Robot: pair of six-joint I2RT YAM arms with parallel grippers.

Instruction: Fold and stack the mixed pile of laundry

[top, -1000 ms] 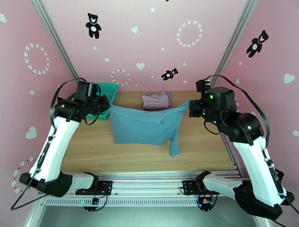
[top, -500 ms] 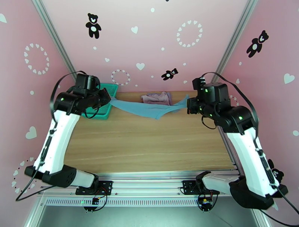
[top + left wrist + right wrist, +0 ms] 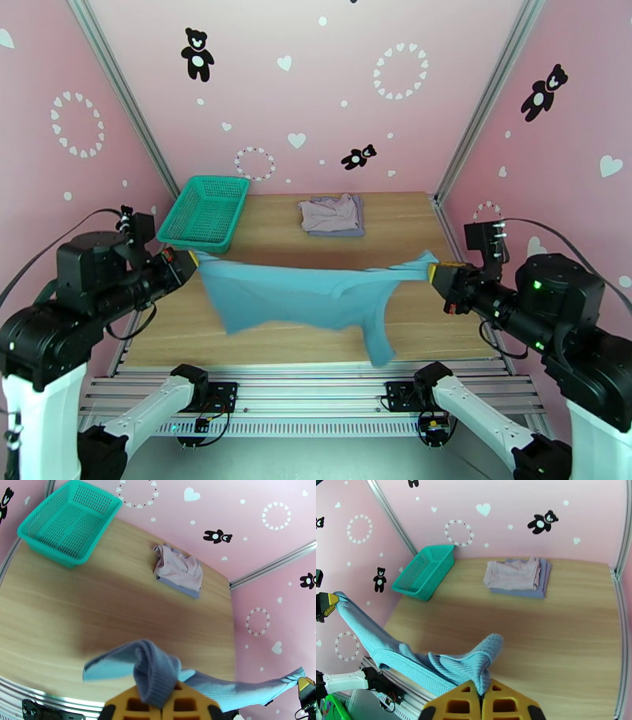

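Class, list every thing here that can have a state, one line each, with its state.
teal-blue top: held up, stretched between both grippers
left gripper: shut on one corner
right gripper: shut on the other corner
mauve garment: folded, lying on the grey-lavender garment
grey-lavender garment: folded, under it
green basket: upright, empty

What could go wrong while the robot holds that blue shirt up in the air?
The blue top hangs between the left pincer and the right pincer. Each pinches only a small corner, so one corner might slip out and the top would fall crumpled. Its lowest flap also dangles near the front edge of the table, so it may end up draped over that edge when laid down.
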